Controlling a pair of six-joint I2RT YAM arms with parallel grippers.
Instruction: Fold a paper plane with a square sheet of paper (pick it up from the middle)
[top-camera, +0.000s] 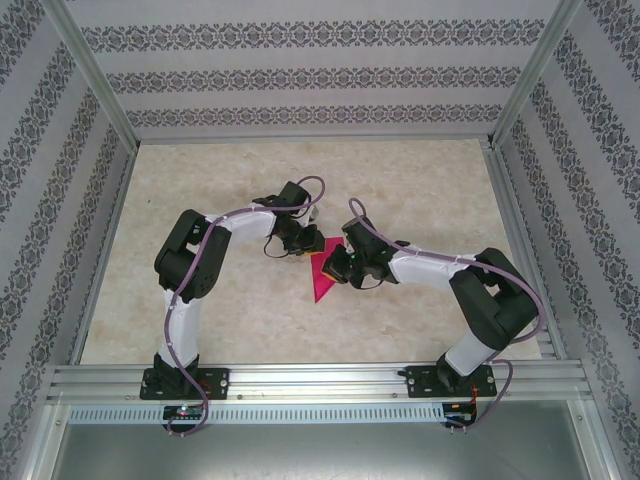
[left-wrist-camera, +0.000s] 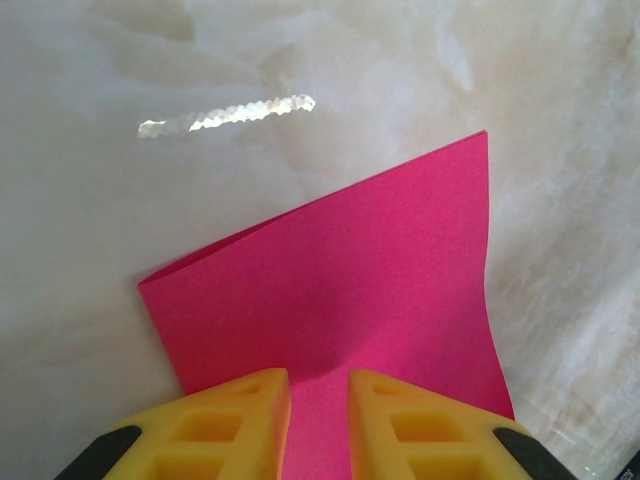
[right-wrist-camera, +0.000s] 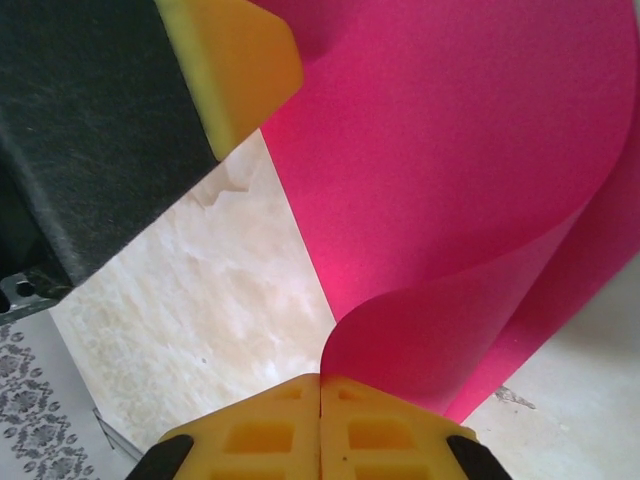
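The square sheet of paper (top-camera: 320, 280) is magenta-pink and lies mid-table between both grippers. My left gripper (top-camera: 303, 248) has its yellow fingertips resting on the sheet (left-wrist-camera: 380, 270), jaws a little apart, with pink showing through the gap at the left gripper (left-wrist-camera: 320, 375). A doubled layer shows at the sheet's far left corner. My right gripper (top-camera: 338, 265) is shut on one edge, and from the seam at the right gripper (right-wrist-camera: 320, 378) the sheet (right-wrist-camera: 470, 150) curls up and over itself. One left finger (right-wrist-camera: 235, 65) sits at the sheet's far side. The paper plane is out of view.
The pale marbled table (top-camera: 420, 190) stretches free behind and to both sides of the arms. Patterned walls enclose it on three sides. An aluminium rail (top-camera: 320, 380) with the arm bases runs along the near edge.
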